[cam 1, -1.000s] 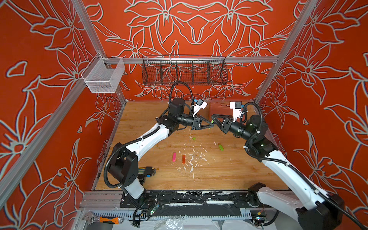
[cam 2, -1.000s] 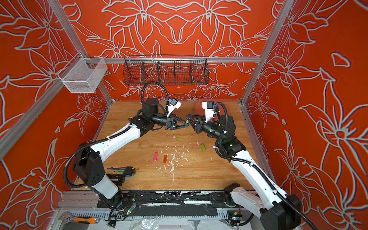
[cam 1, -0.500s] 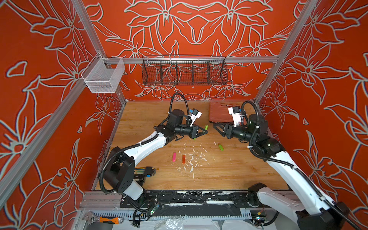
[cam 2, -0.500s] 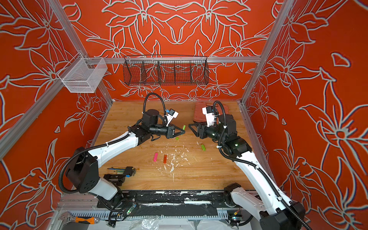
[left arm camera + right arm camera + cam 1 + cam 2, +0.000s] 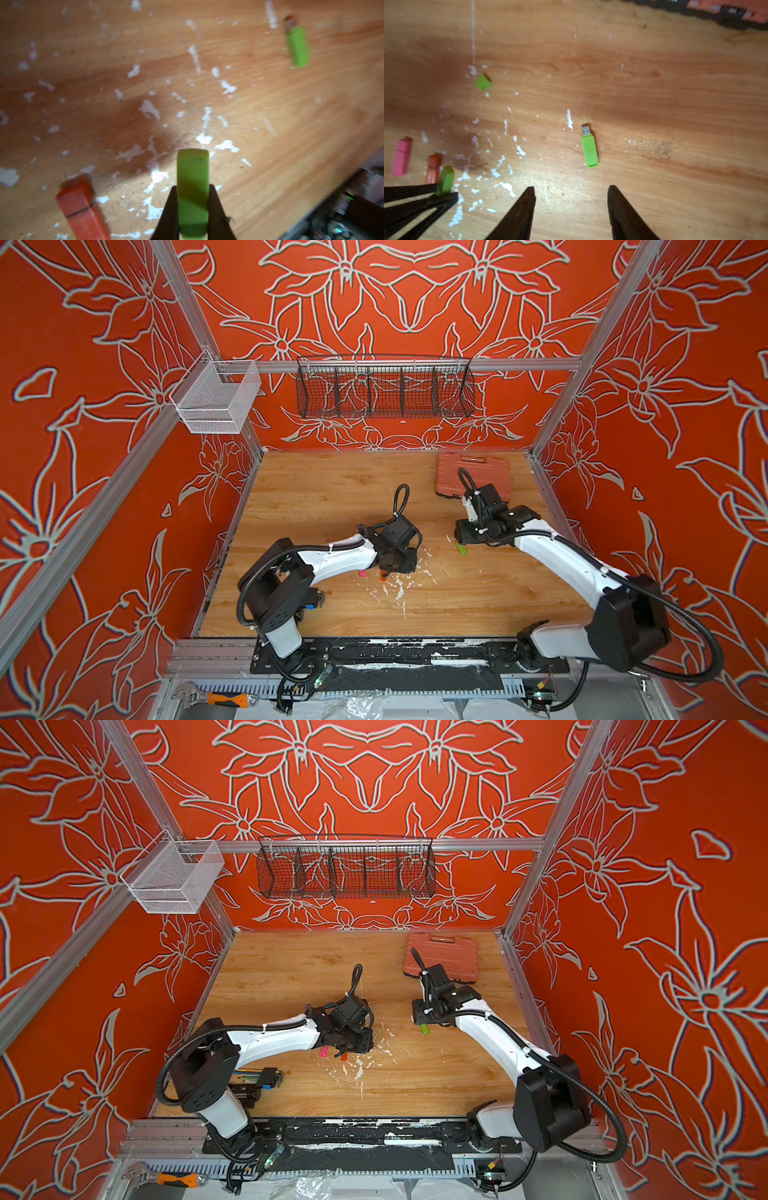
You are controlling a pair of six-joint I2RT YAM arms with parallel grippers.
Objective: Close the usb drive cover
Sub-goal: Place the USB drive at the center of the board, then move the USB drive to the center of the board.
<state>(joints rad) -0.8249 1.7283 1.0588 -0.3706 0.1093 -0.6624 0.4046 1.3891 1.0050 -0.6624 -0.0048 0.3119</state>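
My left gripper (image 5: 192,187) is shut on a green usb drive (image 5: 192,193); no metal plug shows at its free end. It hangs low over the table beside an orange drive (image 5: 83,209) and a pink drive (image 5: 401,156). My right gripper (image 5: 571,188) is open with nothing between its fingers, just short of a second green usb drive (image 5: 588,148) that lies flat with its metal plug bare. This drive shows in both top views (image 5: 461,548) (image 5: 424,1028). A loose green cover (image 5: 483,82) lies further off on the wood.
A red-brown tool case (image 5: 471,472) lies at the back right, behind my right wrist. White flecks (image 5: 399,593) dot the wood mid-table. Small tools (image 5: 266,1077) sit by the left arm's base. A black wire basket (image 5: 384,387) and a white mesh basket (image 5: 216,402) hang on the walls.
The two grippers were together in mid-air at the back; they have parted and come down. The right gripper opened. The left one lowered toward the front with the green drive.
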